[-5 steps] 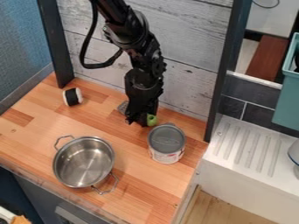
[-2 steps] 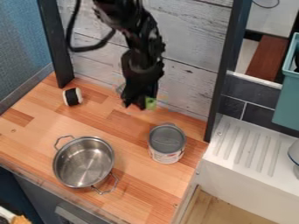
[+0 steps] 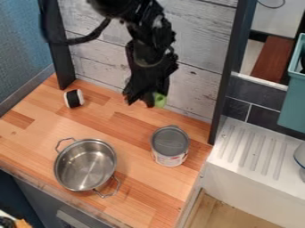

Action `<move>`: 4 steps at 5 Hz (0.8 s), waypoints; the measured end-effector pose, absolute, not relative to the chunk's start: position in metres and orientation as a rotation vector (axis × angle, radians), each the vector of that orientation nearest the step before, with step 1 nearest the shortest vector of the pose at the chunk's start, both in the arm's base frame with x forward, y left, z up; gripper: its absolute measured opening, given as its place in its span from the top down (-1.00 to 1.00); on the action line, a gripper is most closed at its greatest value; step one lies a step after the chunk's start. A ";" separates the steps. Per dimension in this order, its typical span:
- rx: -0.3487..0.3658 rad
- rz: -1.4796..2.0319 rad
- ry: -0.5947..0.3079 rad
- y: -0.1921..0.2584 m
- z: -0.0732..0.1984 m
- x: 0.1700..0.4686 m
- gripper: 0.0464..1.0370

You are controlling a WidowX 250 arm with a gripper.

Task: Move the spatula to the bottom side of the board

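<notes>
Camera view: hand [image 3: 141,102] closed on the spatula [image 3: 159,100], whose green end juts beside it.

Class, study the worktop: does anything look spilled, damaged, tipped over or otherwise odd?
Only the small black-and-white cylinder looks odd: it seems to lie on its side, while the can and pot stand upright.

The pot [image 3: 85,164] is shiny, smooth metal, the tabletop [image 3: 35,133] wood with a soft sheen. Rough-looking, weathered wood planks [image 3: 196,44] line the wall behind; the can [image 3: 170,146] has a dull metallic lid.
</notes>
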State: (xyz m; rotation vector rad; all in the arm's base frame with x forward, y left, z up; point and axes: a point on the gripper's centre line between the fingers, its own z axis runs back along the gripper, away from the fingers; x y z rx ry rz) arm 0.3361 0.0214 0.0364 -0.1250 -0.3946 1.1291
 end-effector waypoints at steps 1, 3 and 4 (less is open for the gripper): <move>-0.143 0.987 -0.402 -0.011 0.044 0.302 0.35; -0.129 0.732 -0.347 -0.046 0.031 0.236 0.35; -0.113 0.614 -0.338 -0.055 0.021 0.223 0.35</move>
